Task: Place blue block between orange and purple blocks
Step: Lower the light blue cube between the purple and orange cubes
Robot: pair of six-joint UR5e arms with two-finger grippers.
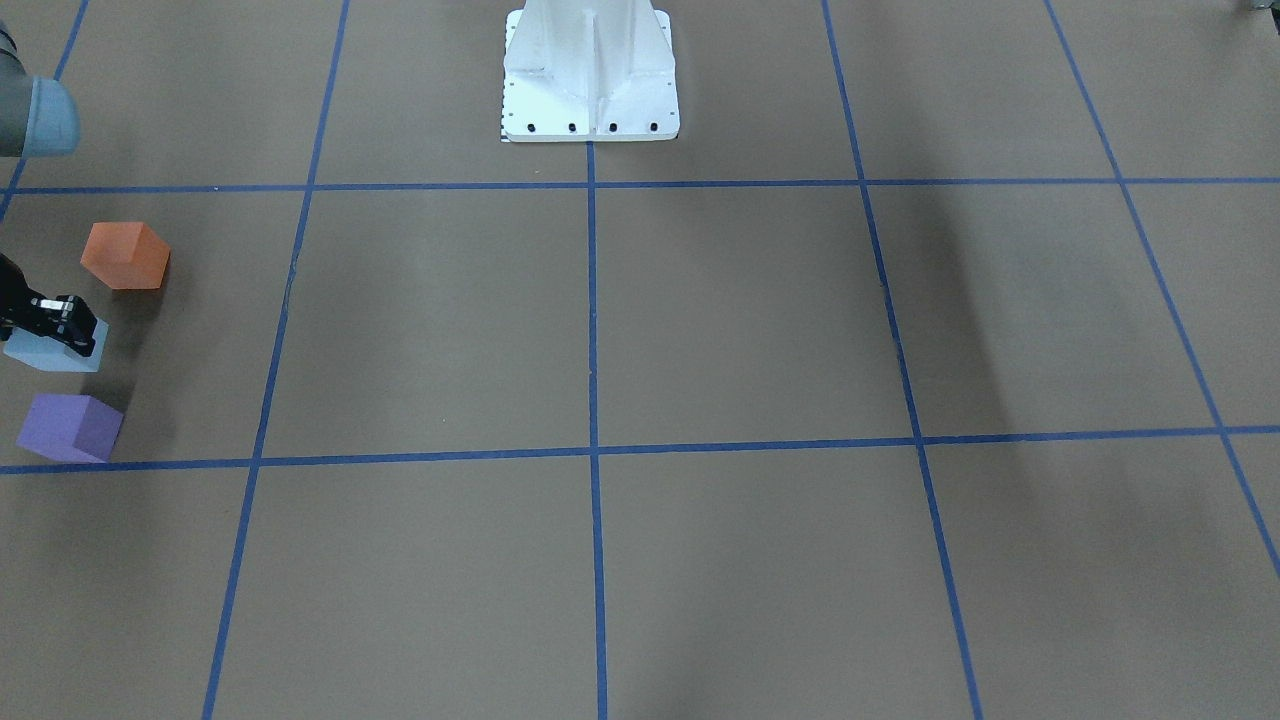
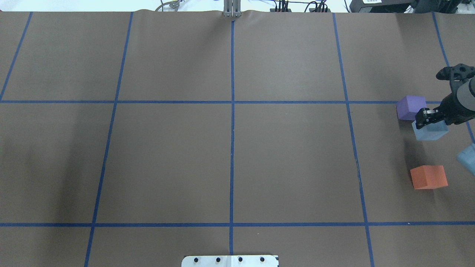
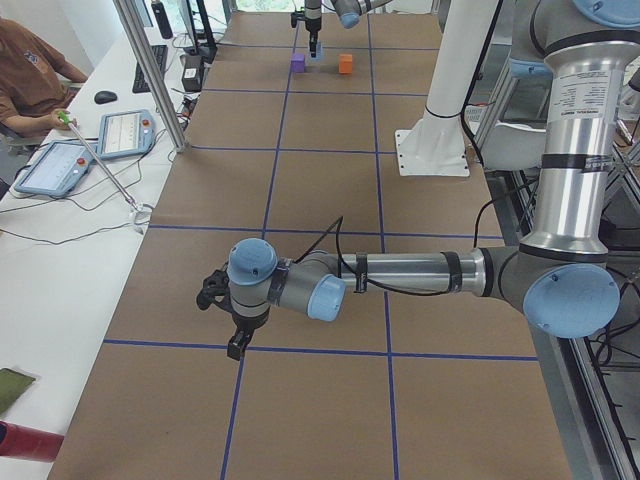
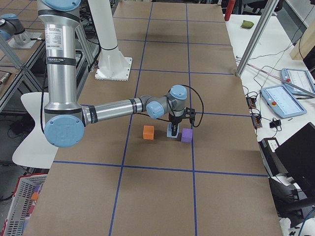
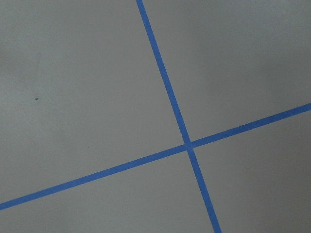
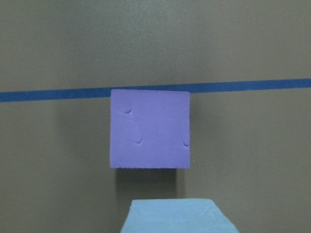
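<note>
While the right end effector (image 2: pixel 430 119) stands over the light blue block (image 2: pixel 432 134), clamped or released I cannot tell, the block sits directly beneath it. Purple block (image 2: pixel 410 107) is just beyond and orange block (image 2: pixel 428 177) farther behind. Placement looks nearly done; release and retreat remain.

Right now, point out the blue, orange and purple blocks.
blue block (image 2: pixel 431 133): overhead view, its exposed near part.
orange block (image 2: pixel 428 177): overhead view, its middle.
purple block (image 2: pixel 410 107): overhead view, its middle.

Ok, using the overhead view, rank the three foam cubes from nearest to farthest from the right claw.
1. Light blue foam cube, right at the right claw.
2. Purple foam cube, just beyond, far side.
3. Orange foam cube, farthest, towards the robot.
</note>
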